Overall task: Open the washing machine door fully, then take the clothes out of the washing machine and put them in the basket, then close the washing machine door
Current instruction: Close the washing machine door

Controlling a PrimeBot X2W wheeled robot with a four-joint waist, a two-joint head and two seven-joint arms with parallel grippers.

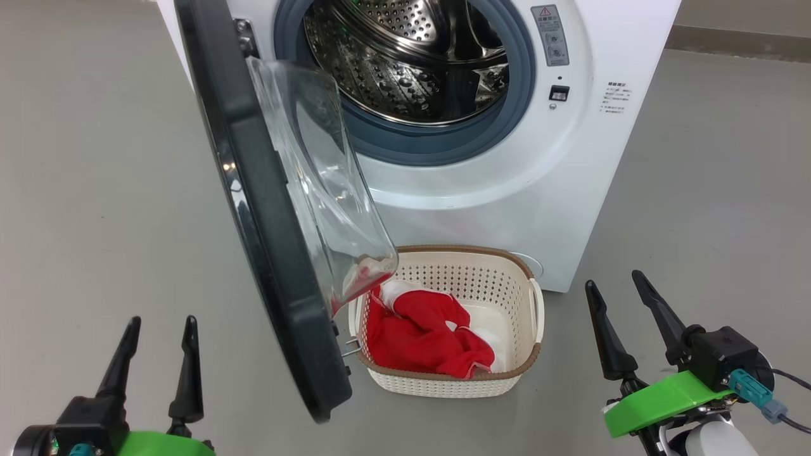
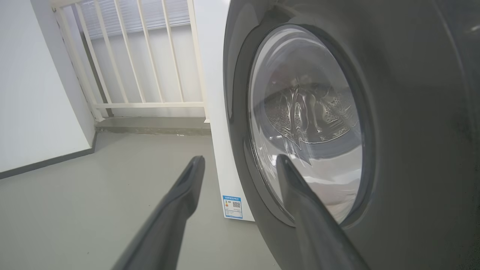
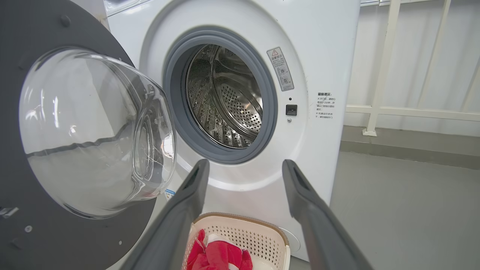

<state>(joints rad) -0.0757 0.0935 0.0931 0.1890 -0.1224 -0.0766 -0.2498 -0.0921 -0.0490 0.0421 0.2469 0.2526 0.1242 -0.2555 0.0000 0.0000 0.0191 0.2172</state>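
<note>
Since the clothes [image 1: 418, 335] already sit in the basket [image 1: 456, 249], only the washing machine door [image 1: 253, 190] is left. It stands edge-on just right of my left gripper [image 1: 162, 320], farther from my right gripper [image 1: 613, 278]. Both are spread wide, empty.

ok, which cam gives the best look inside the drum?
Right wrist view: the steel drum shows through the full grey gasket ring, with its walls and back visible. Head view cuts off its upper part at the frame edge. Left wrist view gives a warped glimpse of it through the door glass.
</note>
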